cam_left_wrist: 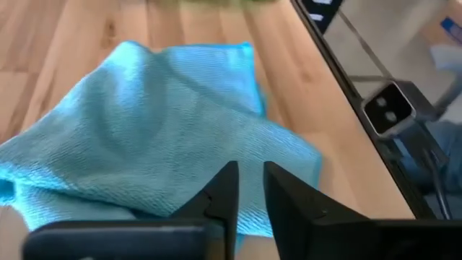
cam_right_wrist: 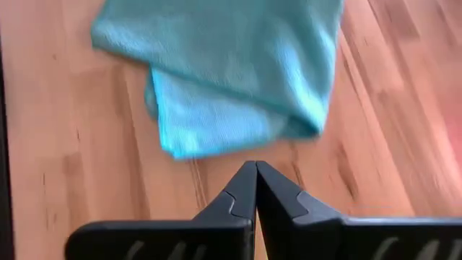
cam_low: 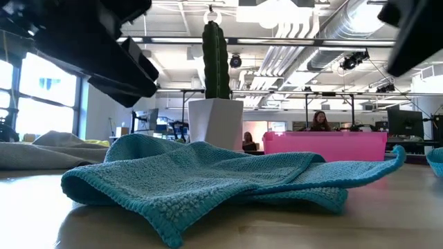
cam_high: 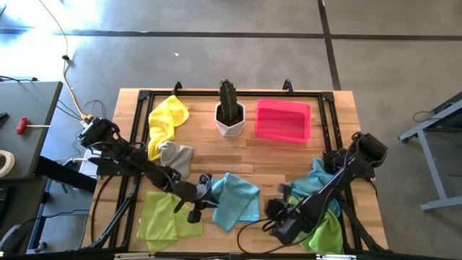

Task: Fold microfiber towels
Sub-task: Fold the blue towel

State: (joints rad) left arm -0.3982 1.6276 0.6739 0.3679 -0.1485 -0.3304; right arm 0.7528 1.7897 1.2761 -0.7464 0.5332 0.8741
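A light blue microfiber towel (cam_high: 234,198) lies rumpled and partly doubled over on the wooden table near its front edge; it also shows in the low view (cam_low: 208,180). My left gripper (cam_left_wrist: 250,184) hovers just above the towel's left part (cam_left_wrist: 144,123), its fingers a narrow gap apart and nothing between them. In the high view it (cam_high: 208,190) is at the towel's left edge. My right gripper (cam_right_wrist: 255,170) is shut and empty, raised over bare wood to the right of the towel (cam_right_wrist: 231,65), pointing down at a slant.
A yellow towel (cam_high: 167,119) and a grey one (cam_high: 175,155) lie at the far left, and a lime green one (cam_high: 162,217) at the near left. More blue and green towels (cam_high: 321,191) are piled at the right. A potted cactus (cam_high: 230,115) and a pink tray (cam_high: 282,120) stand at the back.
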